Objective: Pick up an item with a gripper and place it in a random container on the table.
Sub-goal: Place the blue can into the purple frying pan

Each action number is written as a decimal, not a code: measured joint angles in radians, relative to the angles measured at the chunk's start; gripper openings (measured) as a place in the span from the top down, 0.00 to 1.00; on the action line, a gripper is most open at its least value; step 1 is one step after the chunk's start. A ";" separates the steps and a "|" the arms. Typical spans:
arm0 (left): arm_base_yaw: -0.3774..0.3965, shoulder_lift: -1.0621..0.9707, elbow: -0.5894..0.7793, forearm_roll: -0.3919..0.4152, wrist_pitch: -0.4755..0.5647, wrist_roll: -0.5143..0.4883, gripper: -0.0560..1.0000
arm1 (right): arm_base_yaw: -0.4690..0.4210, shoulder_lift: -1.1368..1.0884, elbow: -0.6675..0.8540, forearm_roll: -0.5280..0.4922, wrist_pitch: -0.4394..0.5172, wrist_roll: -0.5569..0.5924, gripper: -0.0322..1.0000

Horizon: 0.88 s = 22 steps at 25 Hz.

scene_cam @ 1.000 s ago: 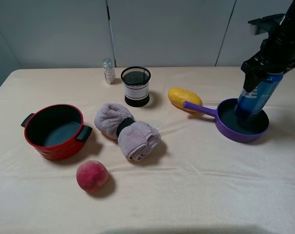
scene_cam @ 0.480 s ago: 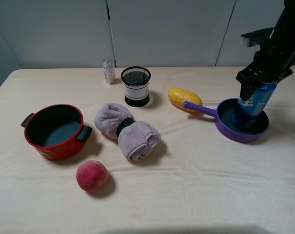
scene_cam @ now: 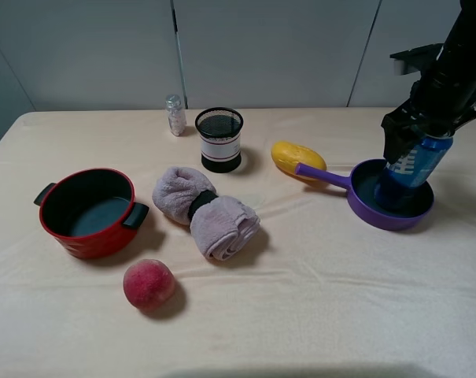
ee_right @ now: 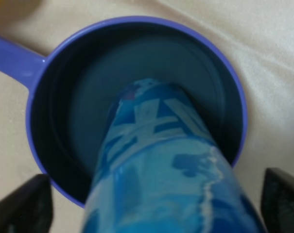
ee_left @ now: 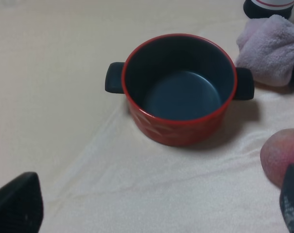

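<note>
The tall blue can (scene_cam: 411, 169) stands in the purple frying pan (scene_cam: 391, 220) at the right of the cream-clothed table (scene_cam: 316, 299), leaning slightly. My right gripper (scene_cam: 415, 135) is around the can's top. In the right wrist view the can (ee_right: 161, 160) rises from the pan's (ee_right: 137, 22) dark inside. The right gripper (ee_right: 151, 204) has its fingertips (ee_right: 20, 206) spread wide on either side of the can, so it is open. My left gripper (ee_left: 154, 208) is open and empty, hovering in front of the red pot.
A red two-handled pot (scene_cam: 88, 211) and a peach (scene_cam: 149, 285) are at the left. A rolled pink towel (scene_cam: 206, 209) lies mid-table. A black mesh cup (scene_cam: 219, 139), a small shaker bottle (scene_cam: 175, 115) and a yellow item (scene_cam: 298, 157) stand farther back.
The can has come down a little in the pan and still leans. The right arm has shifted slightly with it. Nothing else has moved.
</note>
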 joint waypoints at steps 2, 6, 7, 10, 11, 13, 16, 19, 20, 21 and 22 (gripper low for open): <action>0.000 0.000 0.000 0.000 0.000 0.000 0.01 | 0.000 0.000 0.000 0.001 0.005 0.003 0.31; 0.000 0.000 0.000 0.000 0.000 0.000 0.01 | 0.000 0.000 -0.001 0.002 0.014 0.004 0.30; 0.000 0.000 0.000 0.000 0.000 0.000 0.01 | 0.000 0.000 -0.001 0.002 0.019 0.004 0.30; 0.000 0.000 0.000 0.000 0.000 0.000 0.01 | 0.000 -0.005 -0.001 0.002 0.034 0.004 0.30; 0.000 0.000 0.000 0.000 0.000 0.000 0.01 | 0.000 -0.009 -0.001 0.002 0.038 0.004 0.30; 0.000 0.000 0.000 0.000 0.000 0.000 0.01 | 0.000 -0.025 -0.001 0.002 0.042 0.004 0.30; 0.000 0.000 0.000 0.000 0.000 0.000 0.01 | 0.000 -0.059 -0.001 0.002 0.049 0.004 0.30; 0.000 0.000 0.000 0.000 0.000 0.000 0.01 | 0.000 -0.095 -0.001 0.003 0.057 0.004 0.30; 0.000 0.000 0.000 0.000 0.000 0.000 0.01 | 0.000 -0.108 -0.001 0.004 0.060 0.004 0.30; 0.000 0.000 0.000 0.000 0.000 0.000 0.01 | 0.000 -0.120 -0.001 0.008 0.065 0.004 0.30; 0.000 0.000 0.000 0.000 0.000 0.000 0.01 | 0.000 -0.137 -0.001 0.011 0.073 0.004 0.30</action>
